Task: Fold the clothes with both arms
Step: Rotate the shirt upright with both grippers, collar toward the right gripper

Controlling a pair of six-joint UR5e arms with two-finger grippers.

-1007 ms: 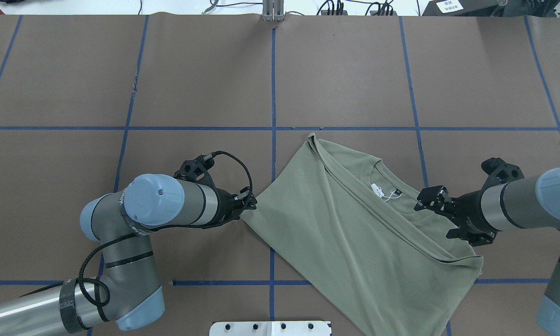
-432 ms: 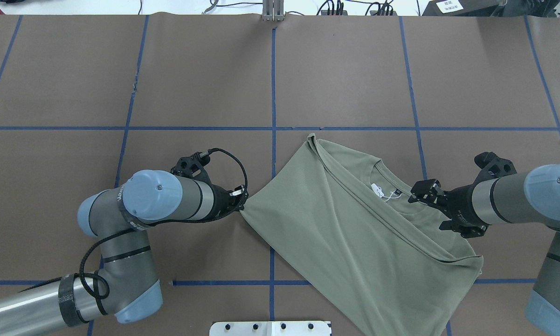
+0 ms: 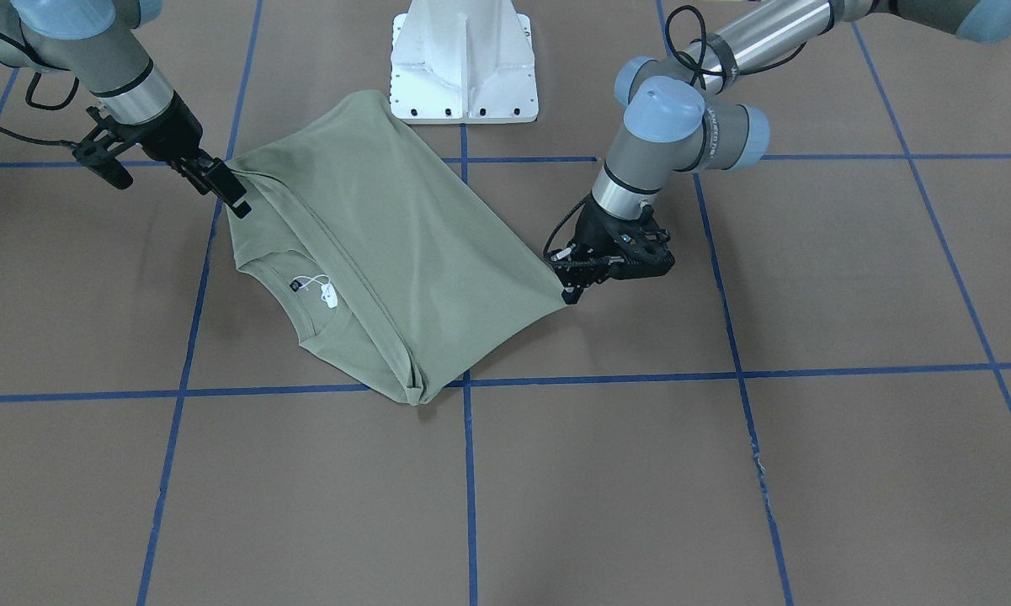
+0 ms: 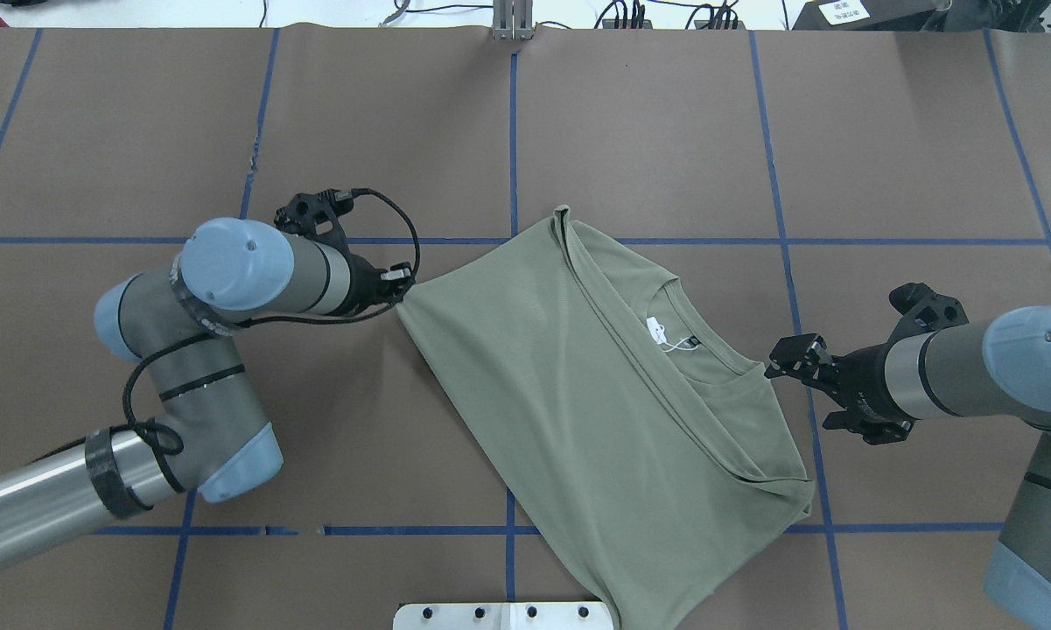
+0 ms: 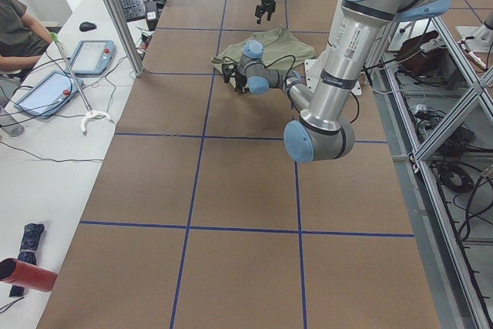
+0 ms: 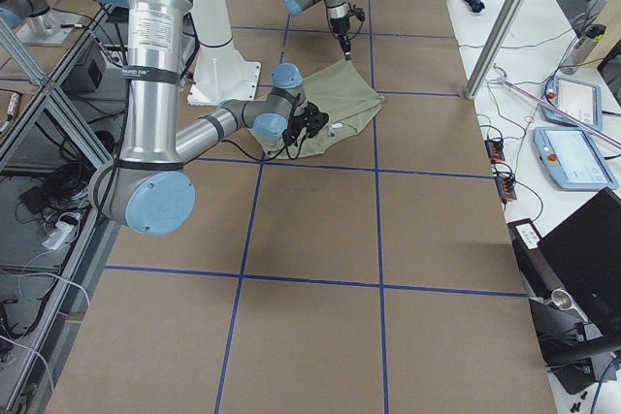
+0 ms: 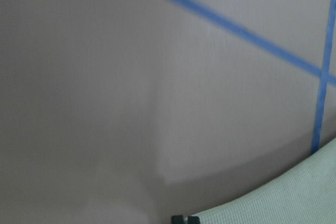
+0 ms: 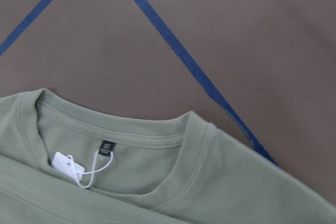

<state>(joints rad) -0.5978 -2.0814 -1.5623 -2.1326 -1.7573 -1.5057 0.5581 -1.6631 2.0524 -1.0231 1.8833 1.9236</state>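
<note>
Shows the olive-green knit shirt (image 4: 595, 394) lying flat and skewed on the brown table paper (image 4: 385, 131), one lower corner reaching the foot of the white pedestal base (image 3: 463, 63), the collar (image 8: 173, 135) with its white hang tag (image 8: 67, 163) on the side farther from that base. Finds the left gripper (image 4: 400, 287) pinched shut on the shirt's pointed corner, out from the base on the robot's left, cloth drawn taut from it. Finds the right gripper (image 4: 792, 372) low at the shoulder edge, out from the base on the robot's right, jaws seemingly apart and holding nothing. Expect light, limp, stretchy fabric: no stiffness to carry a fold, likely to sag, drag and wrinkle on the paper rather than slide cleanly. Best taken by pinching through seamed edges, at the shoulder beside the collar and at the held corner, both lifted together, keeping clear of the tag string
</note>
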